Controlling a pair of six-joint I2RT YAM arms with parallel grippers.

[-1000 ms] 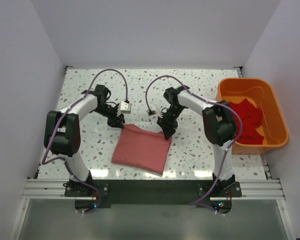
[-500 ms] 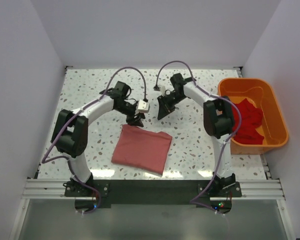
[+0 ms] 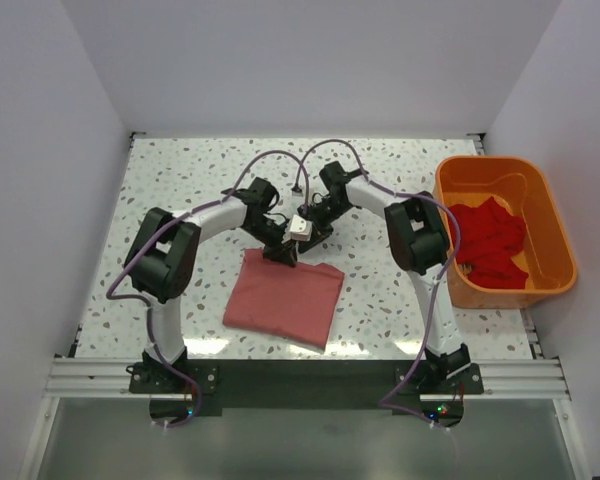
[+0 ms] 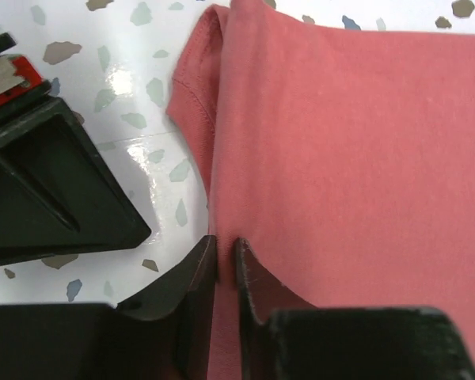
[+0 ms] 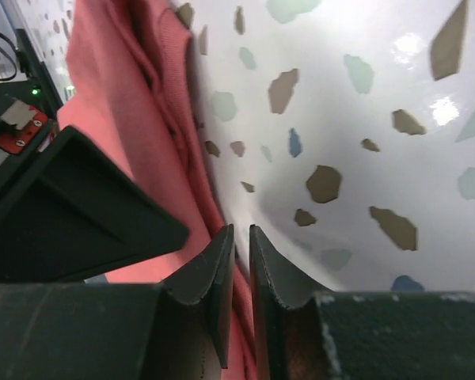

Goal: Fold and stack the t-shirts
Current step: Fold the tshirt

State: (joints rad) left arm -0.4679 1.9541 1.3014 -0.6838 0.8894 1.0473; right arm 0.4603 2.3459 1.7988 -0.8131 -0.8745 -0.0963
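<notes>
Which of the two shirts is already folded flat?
The salmon-pink shirt on the table; the brighter red shirt lies crumpled in the orange tub.

The left arm (image 3: pixel 215 212) and the right arm (image 3: pixel 375 200) each rise from the base to a bent elbow, then reach inward and away from the bases, so that their wrists nearly meet midway between them. The left gripper (image 3: pixel 281 254) slants down, just nearer the bases than the right gripper (image 3: pixel 313 228) and close beside it. On each, the fingers (image 4: pixel 257 285) are drawn almost together, with only a thin slit between the tips.
</notes>
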